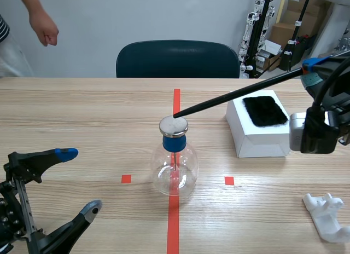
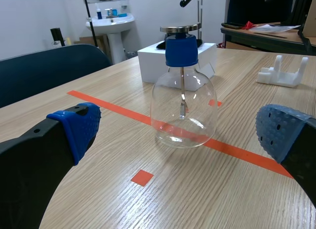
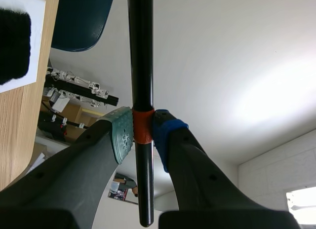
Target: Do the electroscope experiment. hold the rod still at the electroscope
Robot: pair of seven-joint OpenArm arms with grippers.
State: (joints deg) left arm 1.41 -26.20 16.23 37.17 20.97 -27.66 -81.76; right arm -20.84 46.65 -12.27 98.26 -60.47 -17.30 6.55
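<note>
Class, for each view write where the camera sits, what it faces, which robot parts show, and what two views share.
Scene view: between the arms, facing across the table at the electroscope; left gripper and right gripper show.
Left wrist view: on the left arm, facing the electroscope ahead of its open jaws.
Right wrist view: on the right arm, tilted up along the rod, jaws shut on it.
Shared: scene and left wrist views both show the white box.

1 electroscope [image 1: 174,167], 1 rod [image 1: 235,95], 1 white box [image 1: 257,142], 1 black cloth [image 1: 265,110], 1 white holder [image 1: 328,215]
</note>
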